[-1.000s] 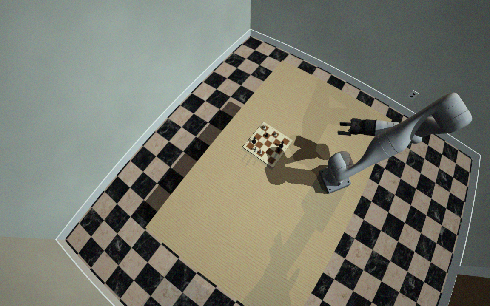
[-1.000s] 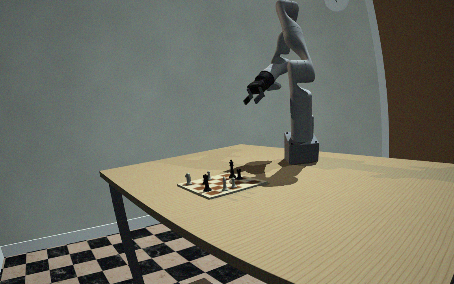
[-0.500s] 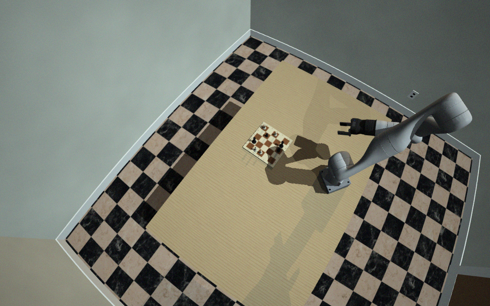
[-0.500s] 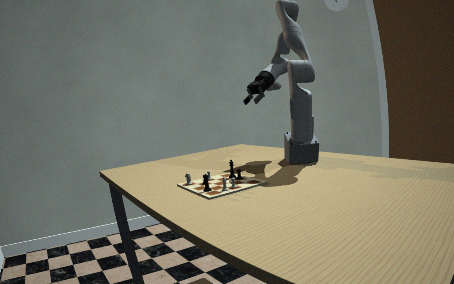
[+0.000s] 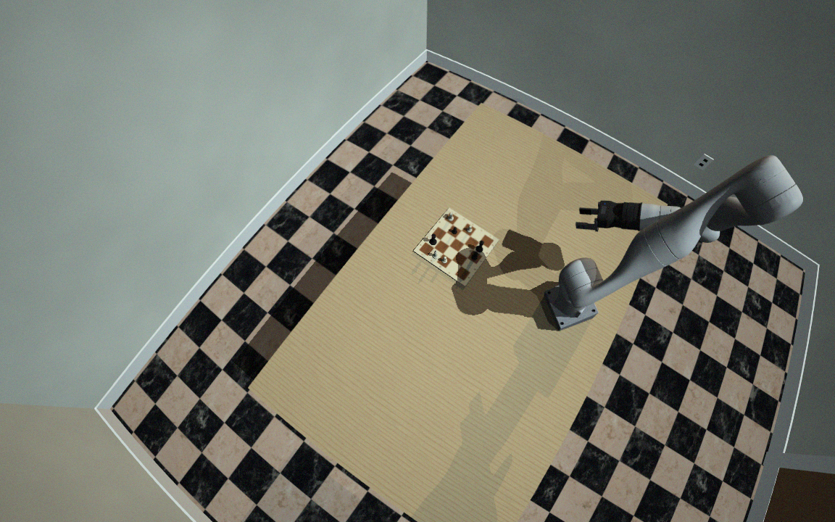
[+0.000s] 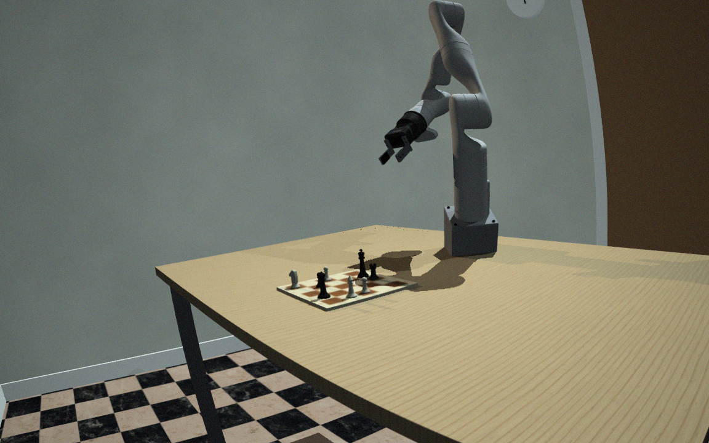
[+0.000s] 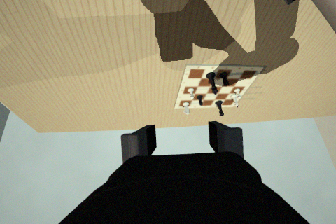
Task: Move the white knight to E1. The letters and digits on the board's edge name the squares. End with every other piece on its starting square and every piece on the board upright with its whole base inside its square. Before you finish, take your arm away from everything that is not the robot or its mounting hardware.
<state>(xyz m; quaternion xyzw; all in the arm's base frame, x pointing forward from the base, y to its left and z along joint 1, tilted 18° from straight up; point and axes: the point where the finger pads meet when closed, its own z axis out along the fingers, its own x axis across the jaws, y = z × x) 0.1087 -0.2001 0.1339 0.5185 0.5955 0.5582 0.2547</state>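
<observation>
Nothing looks done yet: the gripper [image 6: 395,153] hangs wide open and empty, with the white knight [image 6: 293,279], probably untouched, far below its jaws on the board [image 6: 346,301].

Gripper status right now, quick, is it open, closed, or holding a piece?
Gripper: open, holding nothing, high above the table, well clear of the chessboard.

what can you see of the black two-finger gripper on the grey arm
The black two-finger gripper sits at the end of the grey arm, on a dark wrist section. Its two flat, blocky fingers stand wide apart with nothing between them. It hangs high in the air, tilted downward toward the small chessboard on the wooden table, well short of the pieces and touching nothing.
</observation>
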